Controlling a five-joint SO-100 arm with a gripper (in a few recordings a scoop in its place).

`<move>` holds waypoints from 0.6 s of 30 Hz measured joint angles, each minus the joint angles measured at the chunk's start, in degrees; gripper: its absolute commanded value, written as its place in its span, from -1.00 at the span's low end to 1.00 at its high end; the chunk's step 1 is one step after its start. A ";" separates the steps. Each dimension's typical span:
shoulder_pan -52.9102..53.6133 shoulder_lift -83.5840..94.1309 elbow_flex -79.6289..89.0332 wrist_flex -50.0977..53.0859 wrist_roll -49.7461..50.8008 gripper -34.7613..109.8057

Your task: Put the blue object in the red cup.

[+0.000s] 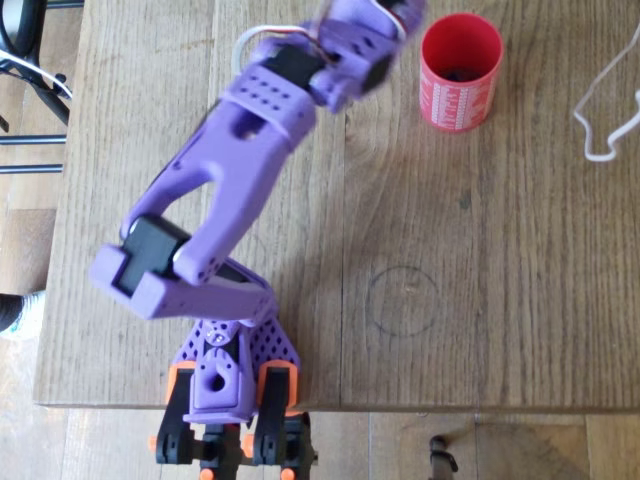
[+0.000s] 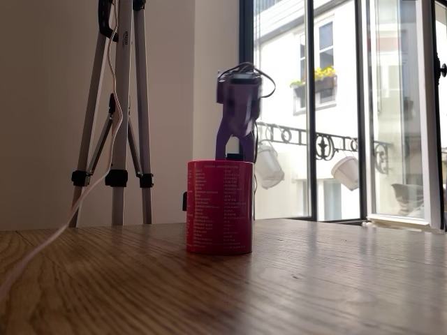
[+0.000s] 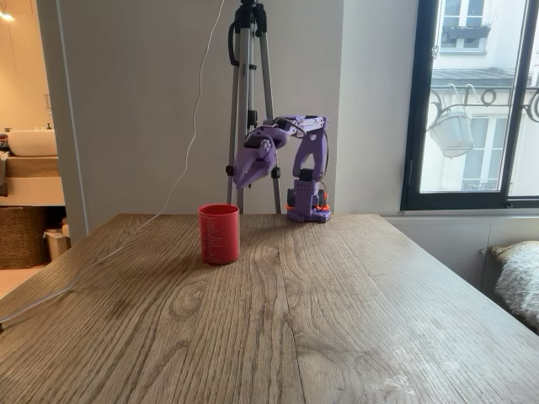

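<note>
Purple and blurred, our gripper (image 1: 375, 25) hung at about ten o'clock from the red cup (image 1: 460, 72) in the overhead view; we could not tell whether its jaws were clenched. Something dark sat inside the cup, perhaps the blue object, so we judged it likely dropped.

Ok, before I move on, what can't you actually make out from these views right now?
- Gripper: blurred and cut by the top edge in the overhead view; open or shut unclear.
- Red cup interior: dark overhead; its wall hides it in both fixed views.
- Gripper: too small in a fixed view.
</note>
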 measured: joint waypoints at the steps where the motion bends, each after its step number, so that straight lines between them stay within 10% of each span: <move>1: -0.79 1.49 -0.09 0.00 -0.35 -0.52; 18: -21.80 62.49 8.35 16.17 -5.71 -0.52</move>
